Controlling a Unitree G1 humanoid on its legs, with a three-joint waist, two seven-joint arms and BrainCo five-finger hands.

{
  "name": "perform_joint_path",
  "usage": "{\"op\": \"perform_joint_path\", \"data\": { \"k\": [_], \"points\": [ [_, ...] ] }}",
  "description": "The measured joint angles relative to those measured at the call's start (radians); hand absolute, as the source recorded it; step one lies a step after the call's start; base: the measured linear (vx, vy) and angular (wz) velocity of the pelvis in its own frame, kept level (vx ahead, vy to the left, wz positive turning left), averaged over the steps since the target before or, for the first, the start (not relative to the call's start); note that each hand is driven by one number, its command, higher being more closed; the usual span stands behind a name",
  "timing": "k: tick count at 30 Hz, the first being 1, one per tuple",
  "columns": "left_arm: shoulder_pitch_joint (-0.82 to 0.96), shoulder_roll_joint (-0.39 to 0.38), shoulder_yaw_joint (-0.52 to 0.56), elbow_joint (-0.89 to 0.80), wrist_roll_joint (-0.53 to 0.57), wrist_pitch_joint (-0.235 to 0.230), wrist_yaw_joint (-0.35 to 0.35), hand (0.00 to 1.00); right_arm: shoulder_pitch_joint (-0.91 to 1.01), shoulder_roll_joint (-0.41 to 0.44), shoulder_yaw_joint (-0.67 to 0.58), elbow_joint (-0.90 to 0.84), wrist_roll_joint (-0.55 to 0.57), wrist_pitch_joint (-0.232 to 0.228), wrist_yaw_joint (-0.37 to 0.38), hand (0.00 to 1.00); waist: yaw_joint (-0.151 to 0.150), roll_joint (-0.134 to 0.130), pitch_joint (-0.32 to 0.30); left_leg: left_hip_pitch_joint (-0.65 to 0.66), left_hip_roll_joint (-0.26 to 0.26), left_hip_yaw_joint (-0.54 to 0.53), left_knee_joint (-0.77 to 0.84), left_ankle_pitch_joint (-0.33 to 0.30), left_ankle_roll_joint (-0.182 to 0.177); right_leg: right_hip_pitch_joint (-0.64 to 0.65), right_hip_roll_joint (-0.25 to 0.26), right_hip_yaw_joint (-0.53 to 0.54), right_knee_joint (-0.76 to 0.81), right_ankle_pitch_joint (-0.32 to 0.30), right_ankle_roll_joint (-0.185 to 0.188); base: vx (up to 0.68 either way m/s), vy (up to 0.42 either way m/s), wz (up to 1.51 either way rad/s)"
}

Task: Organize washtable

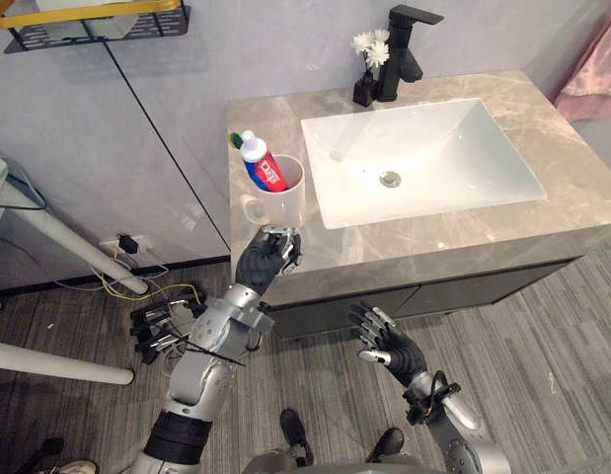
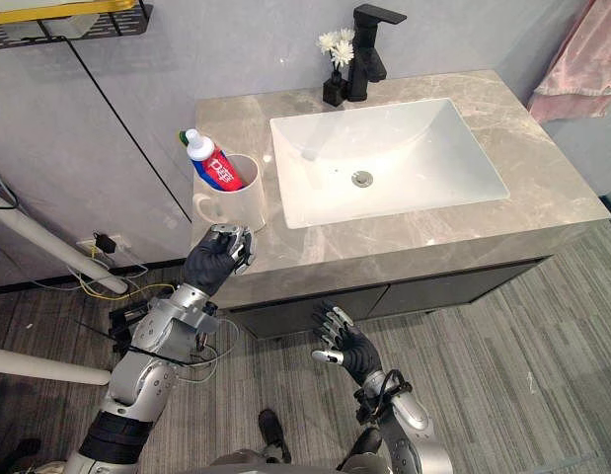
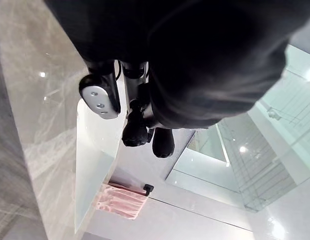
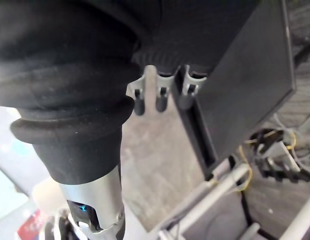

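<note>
The white mug (image 1: 276, 196), holding a toothpaste tube (image 1: 264, 166) and green toothbrush (image 1: 236, 140), stands by the countertop's (image 1: 581, 197) front left corner, beside the sink (image 1: 433, 148). The left hand (image 1: 267, 261) hovers at the front edge just before it, fingers curled on nothing, probably poised to take it. The right hand (image 1: 392, 348) hangs idle before the cabinet (image 1: 463, 291), fingers spread.

Left robot hand (image 1: 268, 259) raised, fingers curled; right robot hand (image 1: 386, 348) low, fingers spread.

Glossy ceramic basin (image 1: 443, 158), polished stone countertop (image 1: 573, 194) (veined)
</note>
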Motion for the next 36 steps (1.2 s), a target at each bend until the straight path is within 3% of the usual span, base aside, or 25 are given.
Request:
{"op": "perform_joint_path", "data": {
  "k": [20,28,36],
  "points": [
    [-0.118,0.017,-0.017,0.102,0.038,0.012,0.017,1.00,-0.002,-0.003,-0.003,-0.006,0.000,0.001,0.000,0.00,-0.003,-0.006,0.032,-0.031,0.003,0.024,0.000,-0.006,-0.001,-0.045,0.001,0.021,0.001,0.000,0.000,0.03,-0.023,-0.03],
    [-0.158,0.019,-0.014,0.143,0.047,-0.012,0.014,1.00,-0.003,-0.012,-0.003,-0.012,0.000,0.001,0.000,0.00,-0.003,-0.025,0.044,-0.031,0.003,0.029,0.000,-0.012,-0.001,-0.047,0.001,0.023,0.001,0.000,0.000,0.03,-0.017,-0.01],
    [-0.199,0.027,0.024,0.183,0.066,-0.030,0.014,1.00,-0.002,-0.022,-0.004,-0.012,0.000,0.001,0.000,0.00,-0.004,-0.028,0.047,-0.037,0.004,0.041,0.000,-0.018,-0.006,-0.060,0.002,0.032,0.001,0.000,0.000,0.04,-0.019,-0.04]
  ]
}}
